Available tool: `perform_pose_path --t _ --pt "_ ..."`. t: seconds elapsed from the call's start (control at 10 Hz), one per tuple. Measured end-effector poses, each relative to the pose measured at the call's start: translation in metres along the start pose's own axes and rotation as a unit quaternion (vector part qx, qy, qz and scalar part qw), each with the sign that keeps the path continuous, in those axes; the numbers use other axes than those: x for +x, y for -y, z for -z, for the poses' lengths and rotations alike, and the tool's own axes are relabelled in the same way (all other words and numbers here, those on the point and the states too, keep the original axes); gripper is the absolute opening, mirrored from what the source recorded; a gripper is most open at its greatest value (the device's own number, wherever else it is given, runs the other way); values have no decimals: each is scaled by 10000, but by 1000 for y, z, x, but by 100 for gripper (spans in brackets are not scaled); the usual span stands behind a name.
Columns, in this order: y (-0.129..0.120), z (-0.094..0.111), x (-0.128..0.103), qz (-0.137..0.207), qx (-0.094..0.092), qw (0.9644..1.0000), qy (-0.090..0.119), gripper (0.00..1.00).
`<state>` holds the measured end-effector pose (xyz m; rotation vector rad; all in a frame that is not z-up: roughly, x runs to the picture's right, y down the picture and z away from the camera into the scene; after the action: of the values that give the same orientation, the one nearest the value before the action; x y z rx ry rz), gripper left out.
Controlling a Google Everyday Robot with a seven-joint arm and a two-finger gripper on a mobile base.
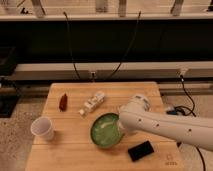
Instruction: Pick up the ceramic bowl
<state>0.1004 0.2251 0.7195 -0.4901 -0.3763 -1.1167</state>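
The gripper [120, 128] sits at the end of the white arm [165, 122], closed on the right rim of the ceramic bowl [105, 131]. The green bowl hangs just left of the gripper, tipped so its inside faces the camera. A black phone [140, 150] lies near the gripper on the wooden table [75, 155]. A white block-like object [93, 103] and a reddish-brown item [63, 102] lie beyond to the left, and a white paper cup [43, 128] stands well apart on the left.
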Motion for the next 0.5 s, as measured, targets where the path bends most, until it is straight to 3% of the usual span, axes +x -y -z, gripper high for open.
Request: perform_pose_path --t 0.5 --pt "1 7 2 63 -10 10000 -36 0"
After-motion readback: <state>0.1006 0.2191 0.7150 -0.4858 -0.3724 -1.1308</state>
